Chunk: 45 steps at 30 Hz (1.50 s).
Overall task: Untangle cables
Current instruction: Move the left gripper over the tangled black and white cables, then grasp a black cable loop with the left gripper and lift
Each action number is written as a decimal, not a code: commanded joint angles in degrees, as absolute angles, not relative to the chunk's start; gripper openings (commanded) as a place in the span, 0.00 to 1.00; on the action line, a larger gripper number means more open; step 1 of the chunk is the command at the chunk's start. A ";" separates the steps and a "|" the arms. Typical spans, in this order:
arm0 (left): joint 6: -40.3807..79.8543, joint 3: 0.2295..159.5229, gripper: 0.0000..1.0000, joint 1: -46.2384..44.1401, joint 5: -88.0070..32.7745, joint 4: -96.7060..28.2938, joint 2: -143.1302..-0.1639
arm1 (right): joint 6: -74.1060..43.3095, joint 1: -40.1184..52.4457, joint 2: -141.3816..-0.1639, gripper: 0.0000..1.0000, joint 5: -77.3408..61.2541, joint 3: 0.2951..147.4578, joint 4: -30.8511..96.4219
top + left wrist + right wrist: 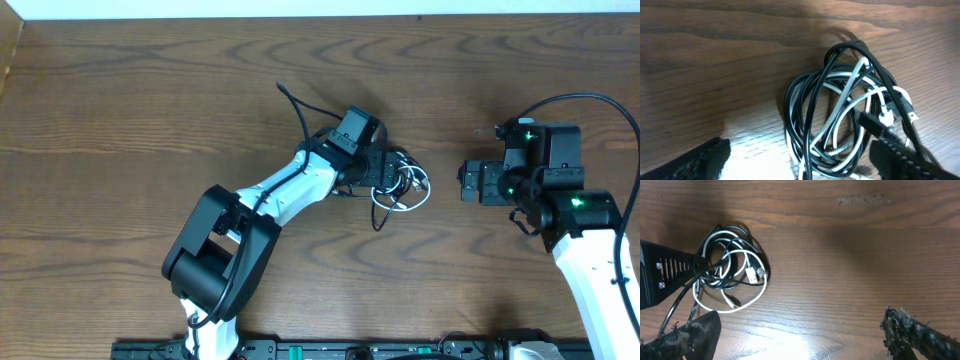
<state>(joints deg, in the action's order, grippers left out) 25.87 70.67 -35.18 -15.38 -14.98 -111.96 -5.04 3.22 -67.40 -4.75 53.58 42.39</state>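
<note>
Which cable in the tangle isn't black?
The thin white cable, the only pale one, looping wide at the pile's edge. The thin black cables are coiled with it.

One bench (120,100) carries one white cable (846,97) and black cables (847,46) too knotted to count, plus two robot arms: left arm (290,190), right arm (590,255).

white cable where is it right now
In the overhead view the white cable lies near the middle of the table, knotted with the black cables in one bundle at the left gripper. The right gripper sits apart to its right.
</note>
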 commanded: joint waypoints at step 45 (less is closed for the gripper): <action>26.46 71.26 0.30 -36.21 -12.67 -14.04 -113.67 | -5.52 2.98 -67.31 0.99 -4.86 54.54 42.87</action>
<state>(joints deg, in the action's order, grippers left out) 26.98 71.07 -36.12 -13.21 -13.37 -114.32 -5.04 3.22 -67.40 -4.80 53.58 42.85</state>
